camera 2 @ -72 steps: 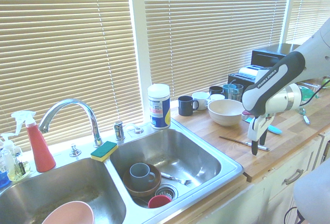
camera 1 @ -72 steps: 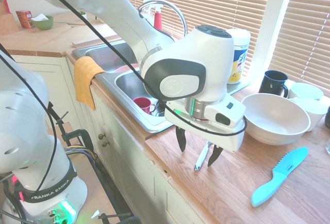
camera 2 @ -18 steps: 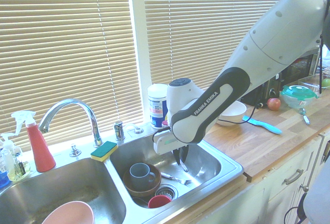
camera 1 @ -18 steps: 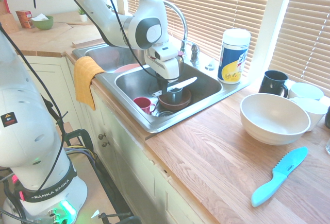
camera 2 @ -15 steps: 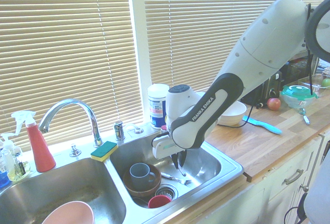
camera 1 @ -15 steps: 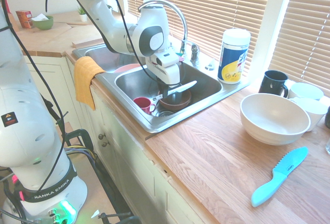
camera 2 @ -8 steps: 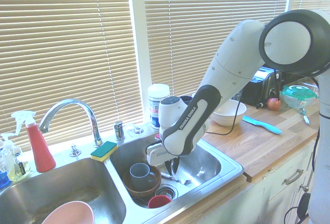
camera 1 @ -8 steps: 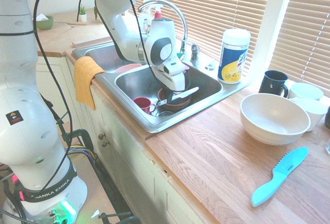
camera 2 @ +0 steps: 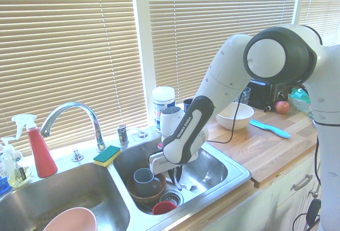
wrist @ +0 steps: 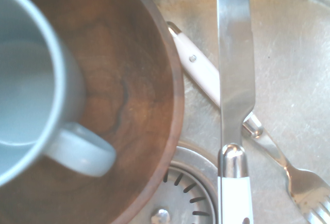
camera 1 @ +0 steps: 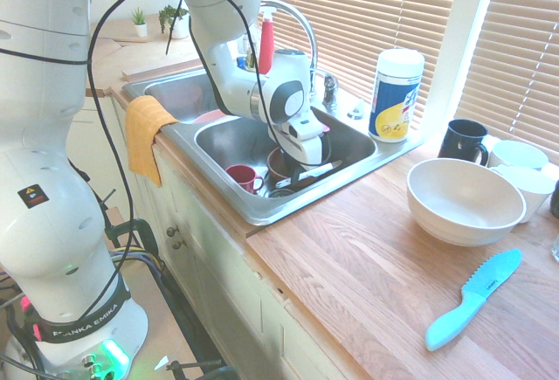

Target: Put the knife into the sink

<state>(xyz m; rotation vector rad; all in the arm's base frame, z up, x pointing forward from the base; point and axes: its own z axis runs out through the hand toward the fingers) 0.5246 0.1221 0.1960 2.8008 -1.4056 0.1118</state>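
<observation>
My gripper [camera 1: 301,168] is low inside the right basin of the steel sink [camera 1: 262,214], shut on the knife [camera 1: 313,172]. The knife has a shiny silver blade [wrist: 234,69] and a white handle, and it lies nearly level, just above the basin floor. Right beside it stands a brown wooden bowl [wrist: 139,95] holding a blue-grey mug [wrist: 26,90]. In the wrist view the blade crosses over a white-handled fork [wrist: 198,67] lying by the drain [wrist: 188,193]. From the other side, the gripper [camera 2: 174,175] hangs next to the bowl [camera 2: 143,193]; the knife is hard to make out there.
A red cup [camera 1: 242,176] sits at the basin's front. The curved faucet [camera 1: 293,17] and a wipes canister [camera 1: 395,94] stand behind the sink. An orange cloth [camera 1: 147,131] hangs over the rim. A white bowl [camera 1: 463,198] and a light-blue plastic knife [camera 1: 472,300] lie on the wooden counter.
The arm has moved down into the right basin, carrying the knife from the wooden counter to just over the basin floor. The gripper has gone from open to shut on the knife.
</observation>
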